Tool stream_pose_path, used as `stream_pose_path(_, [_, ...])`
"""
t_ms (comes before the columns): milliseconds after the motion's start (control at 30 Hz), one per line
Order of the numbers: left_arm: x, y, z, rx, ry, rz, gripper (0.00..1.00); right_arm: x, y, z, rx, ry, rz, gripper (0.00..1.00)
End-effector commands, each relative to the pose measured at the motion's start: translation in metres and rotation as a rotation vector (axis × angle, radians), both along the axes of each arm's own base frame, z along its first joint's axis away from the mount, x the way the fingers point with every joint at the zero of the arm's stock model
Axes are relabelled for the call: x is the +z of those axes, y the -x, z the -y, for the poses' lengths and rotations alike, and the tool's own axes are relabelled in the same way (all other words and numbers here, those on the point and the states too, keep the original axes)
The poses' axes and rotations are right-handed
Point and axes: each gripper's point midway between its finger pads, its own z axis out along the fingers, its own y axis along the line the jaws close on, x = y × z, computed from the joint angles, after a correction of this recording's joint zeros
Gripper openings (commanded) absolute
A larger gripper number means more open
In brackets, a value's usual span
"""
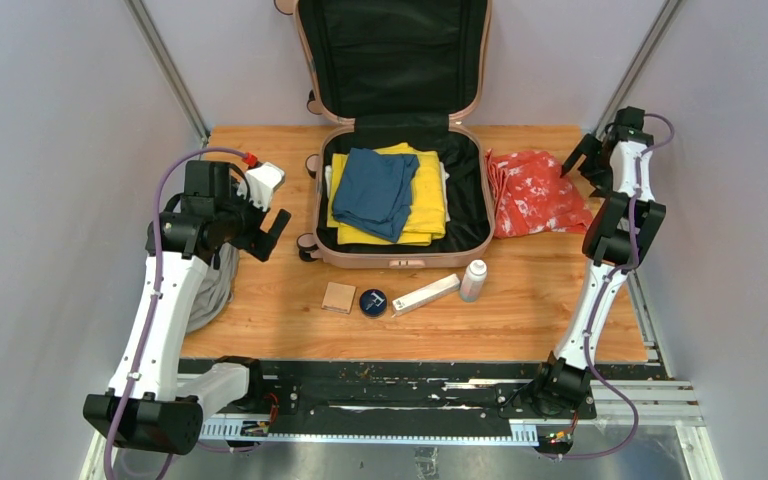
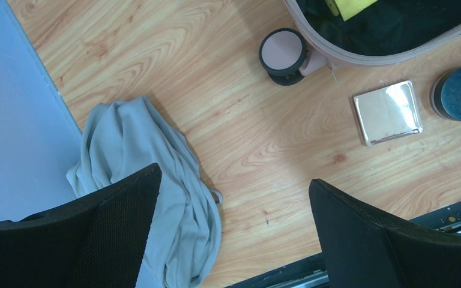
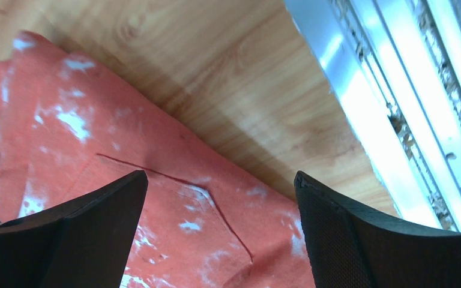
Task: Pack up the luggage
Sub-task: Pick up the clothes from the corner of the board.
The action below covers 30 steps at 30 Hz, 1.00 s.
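Note:
The luggage [image 1: 400, 260] lies open at the table's far middle, a pale pink suitcase with its black-lined lid leaning on the back wall. Folded yellow cloth [image 1: 428, 195] and a blue garment [image 1: 375, 190] rest in its base. A red floral cloth [image 1: 535, 190] lies to its right, and my right gripper [image 1: 585, 165] hovers open just above its far right corner [image 3: 126, 156]. My left gripper [image 1: 260, 235] hangs open left of the suitcase, empty, above the edge of a crumpled grey cloth [image 2: 150, 180]. The left wrist view catches a suitcase wheel [image 2: 283, 53] and the rim [image 2: 360, 57].
In front of the suitcase lie a tan square case [image 1: 339, 297], a round dark tin [image 1: 374, 302], a long white box [image 1: 425, 295] and a white bottle [image 1: 473, 280]. A metal rail [image 3: 396, 90] runs along the table's right edge. Grey walls enclose both sides.

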Motion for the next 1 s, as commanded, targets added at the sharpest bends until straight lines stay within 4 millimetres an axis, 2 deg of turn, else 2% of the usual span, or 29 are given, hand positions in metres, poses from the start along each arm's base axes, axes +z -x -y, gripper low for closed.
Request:
stream_pose_path(0, [0.003, 0.004, -0.003, 0.008, -0.006, 0.003, 1.0, 0.002, -0.022, 0.015, 0.019, 0.054, 0.079, 0.96])
stream_pose_path(133, [0.001, 0.004, -0.003, 0.011, -0.002, -0.005, 1.0, -0.019, -0.026, 0.009, 0.05, 0.008, 0.077, 0.97])
stream_pose_path(200, [-0.001, 0.003, -0.002, 0.01, 0.002, -0.012, 1.0, -0.028, -0.026, -0.001, 0.072, -0.049, 0.081, 0.96])
stream_pose_path(367, [0.0, 0.001, 0.002, 0.007, 0.022, -0.016, 1.0, -0.039, -0.02, -0.021, 0.109, -0.139, 0.079, 0.94])
stream_pose_path(500, [0.001, 0.005, 0.004, 0.0, 0.032, -0.008, 1.0, -0.032, -0.014, -0.042, 0.145, -0.228, 0.106, 0.9])
stream_pose_path(767, [0.009, 0.017, 0.008, -0.017, 0.06, 0.035, 1.0, -0.006, 0.018, -0.087, 0.18, -0.392, 0.131, 0.77])
stream_pose_path(800, [0.011, 0.019, 0.009, -0.017, 0.064, 0.04, 1.0, -0.008, 0.026, -0.091, 0.175, -0.41, 0.121, 0.76])
stream_pose_path(867, [0.013, 0.022, 0.009, -0.019, 0.07, 0.051, 1.0, 0.004, 0.035, -0.096, 0.172, -0.413, 0.145, 0.73])
stream_pose_path(967, [0.015, 0.025, 0.009, -0.018, 0.07, 0.066, 1.0, 0.012, 0.042, -0.103, 0.158, -0.443, 0.184, 0.69])
